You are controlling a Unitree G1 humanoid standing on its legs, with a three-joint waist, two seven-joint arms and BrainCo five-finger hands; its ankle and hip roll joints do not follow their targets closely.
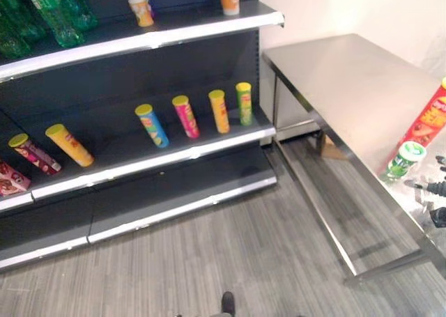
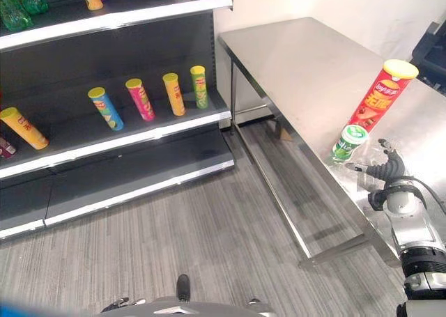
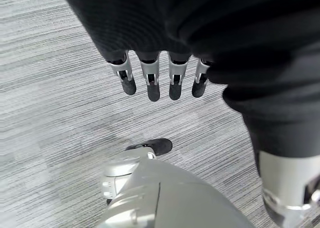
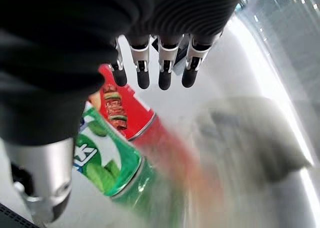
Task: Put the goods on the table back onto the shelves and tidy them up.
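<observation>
**Two cans still on the table**

Right hand [image 2: 387, 169], fingers straight and empty, nears green can [image 2: 348, 143] and red can [image 2: 382, 95] on table [image 2: 300, 59]; left hand [image 3: 160, 80] hangs open (idle). Beyond, shelf [image 2: 139, 132] holds shelved cans.

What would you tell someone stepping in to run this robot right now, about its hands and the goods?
Left hand: open, hanging over the floor, holding nothing.
Right hand: open, over the table just by the two cans, holding nothing.
On the table: a tall red can and a shorter green can, both upright, side by side near the front edge.
Done: the middle shelf already holds a row of cans; the upper shelf has green bottles, a cup and another can.
Left: pick up both cans from the table, carry them to the shelves, then straighten the rows.
</observation>
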